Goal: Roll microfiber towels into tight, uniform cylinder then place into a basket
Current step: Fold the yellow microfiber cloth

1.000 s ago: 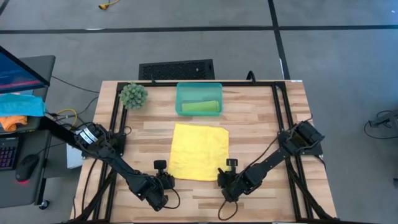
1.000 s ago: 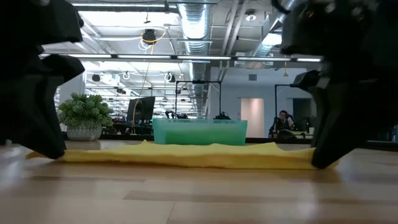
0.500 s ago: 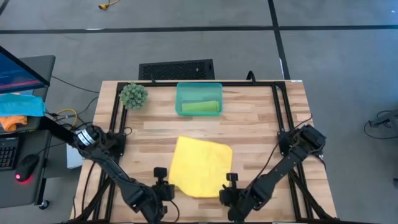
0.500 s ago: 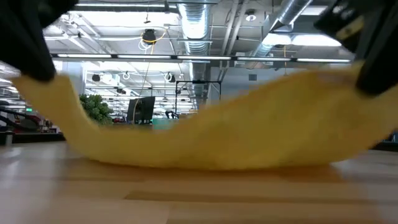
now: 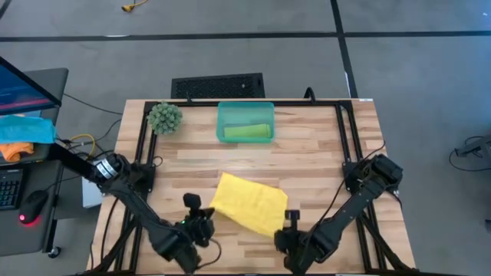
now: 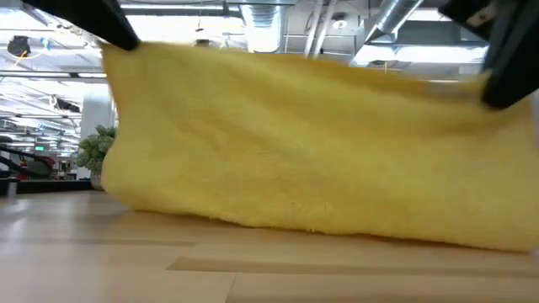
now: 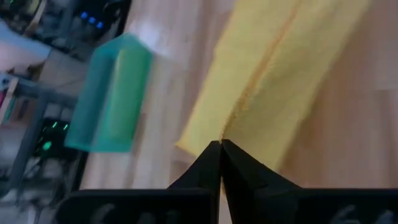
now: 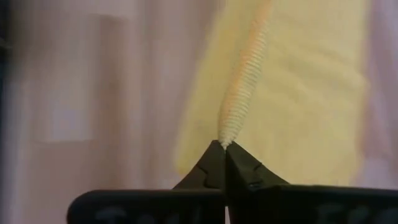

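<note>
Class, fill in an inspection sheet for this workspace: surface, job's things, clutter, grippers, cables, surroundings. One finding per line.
Surface: wooden table with a black frame along its edges.
Job's things: yellow towel lifted by its near edge, the far edge on the table; green towel lying rolled in the basket at the far edge.
Clutter: plant ball at the far left corner.
Grippers: left gripper shut on the yellow towel's near left corner; right gripper shut on its near right corner.
Cables: yellow cable by the left edge; another on the floor.
Surroundings: side desk with blue cloth, mouse; grey floor.
</note>
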Tool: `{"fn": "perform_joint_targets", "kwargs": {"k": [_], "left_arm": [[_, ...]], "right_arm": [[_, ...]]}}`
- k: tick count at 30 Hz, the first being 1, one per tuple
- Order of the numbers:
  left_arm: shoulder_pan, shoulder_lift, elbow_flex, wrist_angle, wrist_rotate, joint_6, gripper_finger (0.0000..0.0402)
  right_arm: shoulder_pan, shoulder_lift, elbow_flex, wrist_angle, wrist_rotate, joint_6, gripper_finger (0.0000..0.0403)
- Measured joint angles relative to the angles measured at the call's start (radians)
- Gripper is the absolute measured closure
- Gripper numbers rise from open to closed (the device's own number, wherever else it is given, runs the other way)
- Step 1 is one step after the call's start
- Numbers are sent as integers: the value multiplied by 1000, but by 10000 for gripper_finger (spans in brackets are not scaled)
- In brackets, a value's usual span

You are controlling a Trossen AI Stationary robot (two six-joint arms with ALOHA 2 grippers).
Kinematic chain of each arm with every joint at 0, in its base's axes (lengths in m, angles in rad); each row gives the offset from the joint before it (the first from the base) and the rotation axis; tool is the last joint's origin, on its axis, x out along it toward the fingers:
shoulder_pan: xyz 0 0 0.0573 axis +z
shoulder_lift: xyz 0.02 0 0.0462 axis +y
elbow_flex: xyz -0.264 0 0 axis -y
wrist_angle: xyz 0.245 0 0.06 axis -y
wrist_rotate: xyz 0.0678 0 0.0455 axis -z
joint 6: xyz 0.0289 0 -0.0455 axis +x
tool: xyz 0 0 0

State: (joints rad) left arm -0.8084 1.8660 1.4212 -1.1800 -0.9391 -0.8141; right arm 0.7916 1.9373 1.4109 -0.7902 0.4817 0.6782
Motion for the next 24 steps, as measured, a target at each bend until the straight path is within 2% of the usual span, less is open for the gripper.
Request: {"fn": "perform_joint_targets", "kwargs": {"k": [4, 7, 14, 21, 24], "left_arm": [[77, 0, -13, 3, -1, 22, 401], [135, 0, -42, 18, -1, 43, 401], [253, 0, -135, 73, 11, 12, 401], [313, 0, -178, 244, 39, 112, 401], [333, 0, -183, 254, 49, 123, 401]], "right_arm": [[-38, 0, 0, -142, 36, 111, 386], [-68, 0, 0, -181, 56, 149, 390], [-135, 0, -69, -144, 14, 198, 391], [-171, 0, -115, -154, 0, 295, 395], [-187, 0, -125, -151, -13, 299, 397]]}}
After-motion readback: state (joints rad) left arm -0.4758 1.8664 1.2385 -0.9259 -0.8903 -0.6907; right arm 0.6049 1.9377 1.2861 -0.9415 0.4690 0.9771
